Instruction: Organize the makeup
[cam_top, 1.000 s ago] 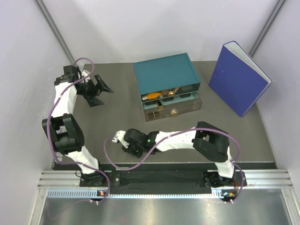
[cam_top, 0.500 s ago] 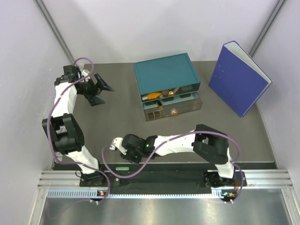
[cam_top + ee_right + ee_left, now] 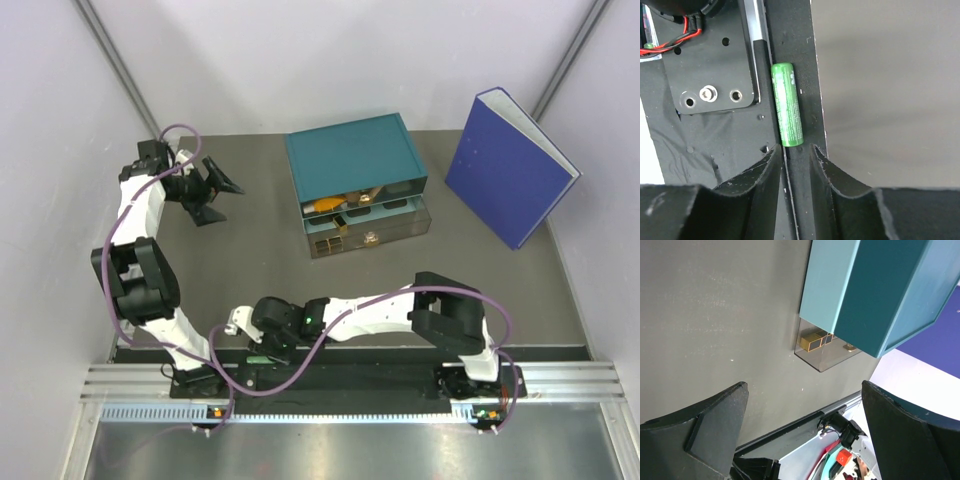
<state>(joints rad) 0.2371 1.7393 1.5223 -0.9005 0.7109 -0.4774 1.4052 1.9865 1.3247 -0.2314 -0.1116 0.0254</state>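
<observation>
Right wrist: green capsule (image 3: pixel 787 104) lies just ahead of right claw (image 3: pixel 793 150).

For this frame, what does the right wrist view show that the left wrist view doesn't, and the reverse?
Right wrist only: a green capsule-shaped piece lying in a groove beside a bolted black plate, just ahead of the narrowly open right jaws. Left wrist only: the teal drawer box, gold-edged cases in its clear lower drawer, and the blue binder, seen beyond the wide-open left jaws. Both: the grey table and the black rail along its near edge.
</observation>
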